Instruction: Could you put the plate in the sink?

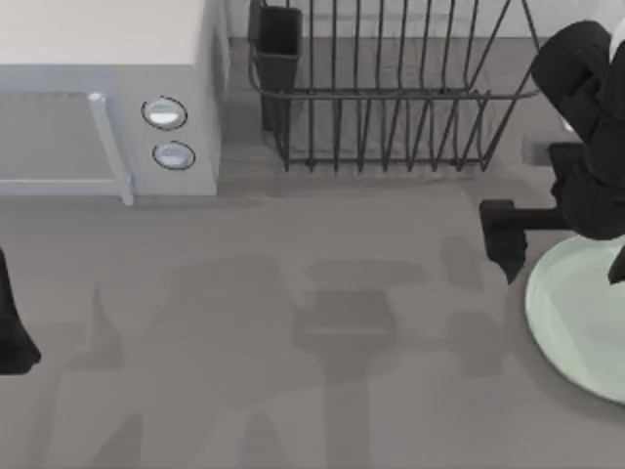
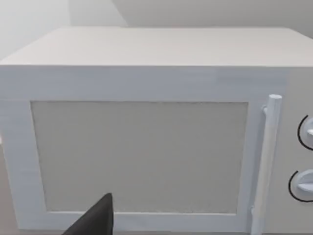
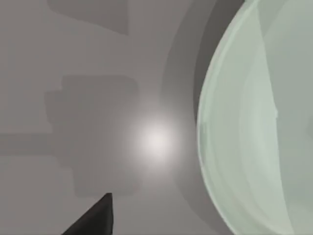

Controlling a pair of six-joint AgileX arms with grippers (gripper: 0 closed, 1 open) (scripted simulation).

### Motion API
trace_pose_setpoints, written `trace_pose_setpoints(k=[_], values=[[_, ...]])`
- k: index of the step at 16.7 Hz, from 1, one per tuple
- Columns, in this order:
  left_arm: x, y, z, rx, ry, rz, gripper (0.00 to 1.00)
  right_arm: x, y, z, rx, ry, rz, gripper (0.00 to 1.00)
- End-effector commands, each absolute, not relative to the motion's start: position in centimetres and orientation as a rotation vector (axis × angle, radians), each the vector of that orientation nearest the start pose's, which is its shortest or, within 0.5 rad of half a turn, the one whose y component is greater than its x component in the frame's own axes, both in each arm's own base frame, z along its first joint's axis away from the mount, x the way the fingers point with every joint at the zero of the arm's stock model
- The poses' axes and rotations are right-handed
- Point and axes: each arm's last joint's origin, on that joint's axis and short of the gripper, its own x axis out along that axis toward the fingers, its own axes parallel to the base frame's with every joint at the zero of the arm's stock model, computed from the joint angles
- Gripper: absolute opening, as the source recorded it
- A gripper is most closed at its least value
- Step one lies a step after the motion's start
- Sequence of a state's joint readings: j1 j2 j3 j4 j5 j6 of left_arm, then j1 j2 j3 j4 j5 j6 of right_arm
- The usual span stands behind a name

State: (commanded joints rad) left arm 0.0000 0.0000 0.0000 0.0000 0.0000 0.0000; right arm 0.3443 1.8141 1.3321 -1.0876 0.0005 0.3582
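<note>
The pale mint-green plate (image 1: 578,313) lies at the right edge of the table, partly cut off by the top view's border. It shows again in the right wrist view as a glossy plate (image 3: 254,127) with a shallow rim. My right gripper (image 1: 561,252) hangs over the plate's back-left rim and is open. One finger (image 1: 503,239) stands outside the rim over bare table, the other over the plate itself. The sink is out of view. My left arm (image 1: 12,337) is parked at the table's left edge.
A white microwave (image 1: 107,117) with two dials fills the back left, and its door (image 2: 142,156) faces the left wrist camera. A black wire dish rack (image 1: 391,88) stands at the back, just behind the right arm. Grey table (image 1: 293,332) spreads across the middle.
</note>
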Motion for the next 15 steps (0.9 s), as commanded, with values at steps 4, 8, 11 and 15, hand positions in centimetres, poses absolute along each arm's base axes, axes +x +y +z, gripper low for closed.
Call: trace_pose_setpoints(k=[4,8,11,15], values=[[10.6,-0.1,16.0,0.000,0.000,0.000,1.00,31.4,11.6,19.6,0.008,1.571,-0.008,1.00],[10.6,-0.1,16.0,0.000,0.000,0.000,1.00,31.5,11.4,18.4,0.010,1.575,-0.012,1.00],[10.6,-0.1,16.0,0.000,0.000,0.000,1.00,31.8,11.6,15.3,0.011,1.568,-0.009,1.00],[10.6,-0.1,16.0,0.000,0.000,0.000,1.00,31.7,11.6,10.7,0.011,1.561,-0.005,1.00]])
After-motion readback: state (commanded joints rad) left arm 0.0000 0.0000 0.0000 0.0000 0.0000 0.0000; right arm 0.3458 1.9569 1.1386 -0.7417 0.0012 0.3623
